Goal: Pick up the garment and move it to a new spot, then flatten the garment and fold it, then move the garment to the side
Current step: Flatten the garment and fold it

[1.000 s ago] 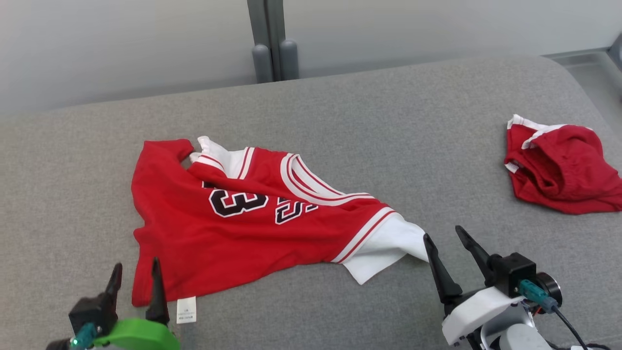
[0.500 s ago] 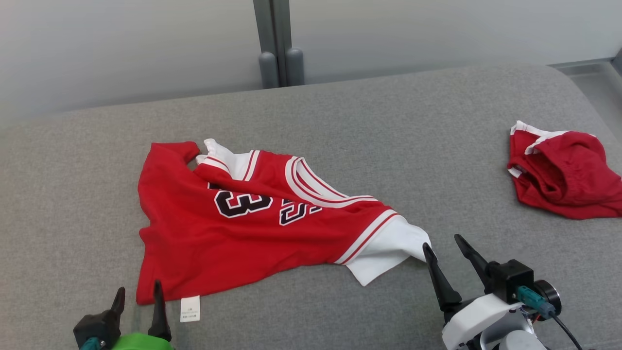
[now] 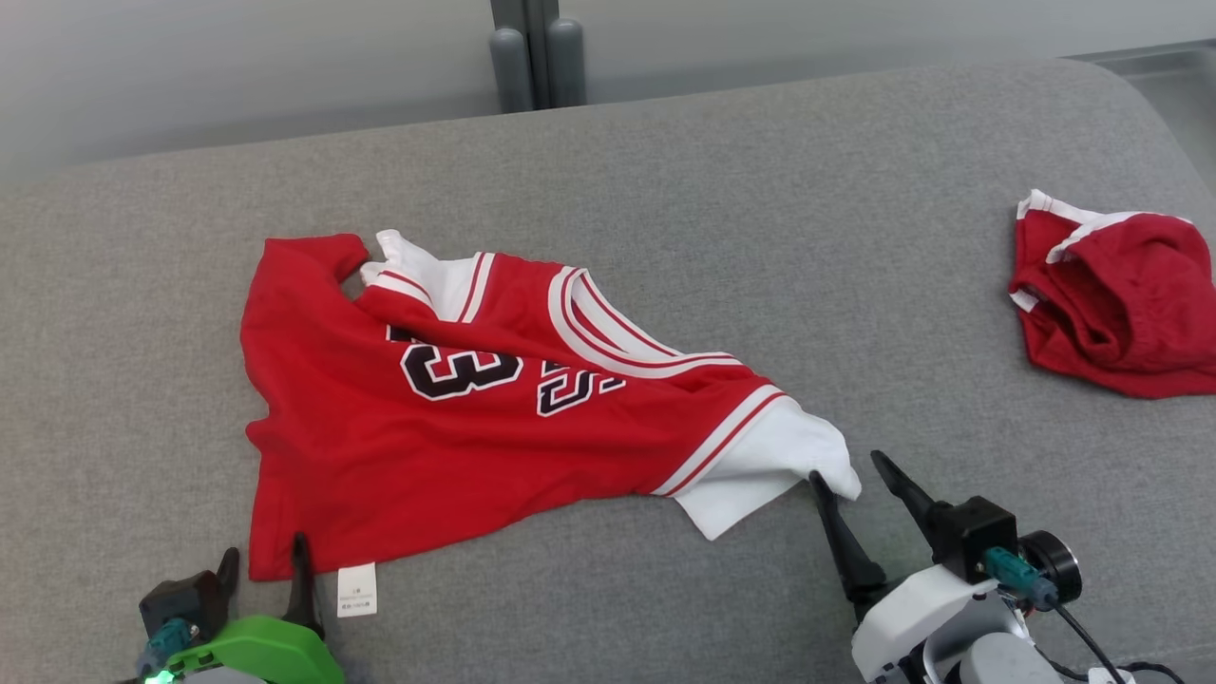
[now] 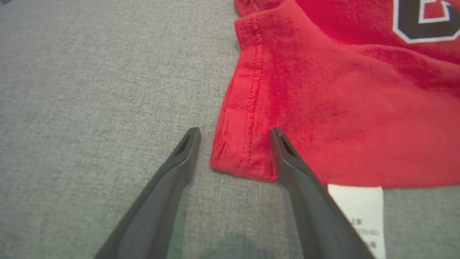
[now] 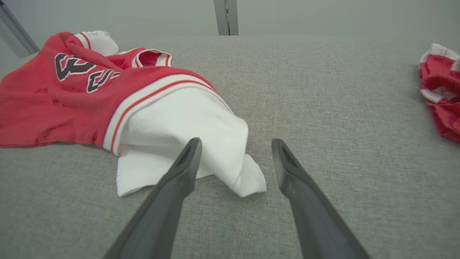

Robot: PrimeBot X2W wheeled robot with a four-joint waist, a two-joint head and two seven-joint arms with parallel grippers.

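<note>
Bare grey cushion (image 3: 855,237) runs wide between the jersey (image 3: 456,427) and the crumpled red garment (image 3: 1116,313); grey posts (image 3: 532,57) stand behind it.

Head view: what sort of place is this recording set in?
Likely an indoor test space, not certain: a broad grey upholstered surface like a sofa or mattress, a bare pale wall with a grey metal post behind it, and a red jersey and another red garment laid out.
</note>
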